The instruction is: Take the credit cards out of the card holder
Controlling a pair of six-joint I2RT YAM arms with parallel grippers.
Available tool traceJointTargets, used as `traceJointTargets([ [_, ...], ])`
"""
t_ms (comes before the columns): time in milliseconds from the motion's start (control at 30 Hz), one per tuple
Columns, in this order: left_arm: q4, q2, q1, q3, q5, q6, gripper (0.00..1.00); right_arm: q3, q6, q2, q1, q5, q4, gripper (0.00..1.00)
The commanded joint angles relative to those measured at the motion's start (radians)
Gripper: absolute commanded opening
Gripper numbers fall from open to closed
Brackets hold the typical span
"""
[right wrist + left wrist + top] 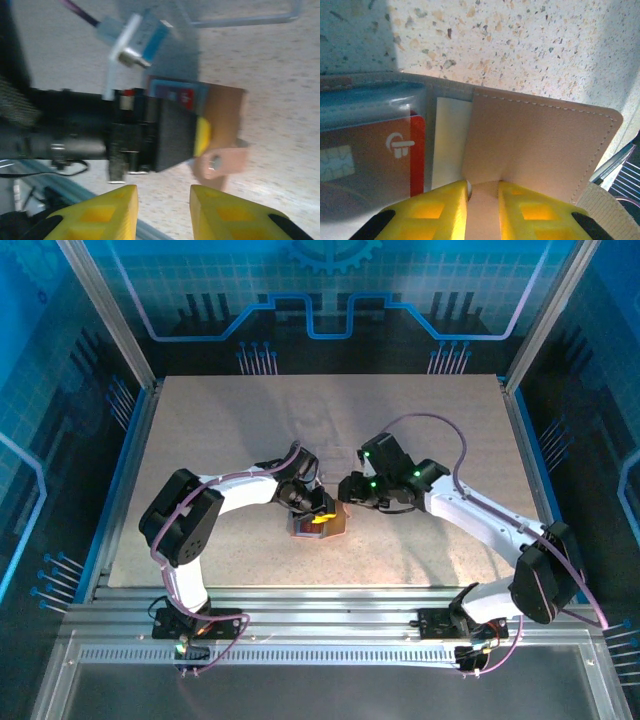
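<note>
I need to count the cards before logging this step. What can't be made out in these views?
Top view: the card holder is too small and partly under the left jaws; cards cannot be counted.
Left wrist view: the red card sits behind a cloudy window, cut by the left edge; anything beneath is hidden.
Right wrist view: blurred, and the left arm covers most of the card holder.

card holder (540, 145): tan-brown outside, pale stitching along the edge; grey-blue inside at the left of the frame
credit card (417, 150): red, white logo, silvery chip under a hazy film
strip (449, 145): cream, perhaps another card
table (520, 45): off-white, brown and grey speckles
left gripper (482, 192), right gripper (164, 200): yellow fingers
</note>
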Motion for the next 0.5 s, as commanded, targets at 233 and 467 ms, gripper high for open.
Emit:
traceJointTargets([
  [233,0.034,-0.006,-0.005,-0.012,0.027,-0.023,0.23,-0.021,0.083,0.131,0.043,-0.060,0.141,0.22],
  [467,0.034,-0.012,-0.002,-0.013,0.029,-0.021,0.22,-0.029,0.036,0.134,0.031,0.045,0.038,0.17],
])
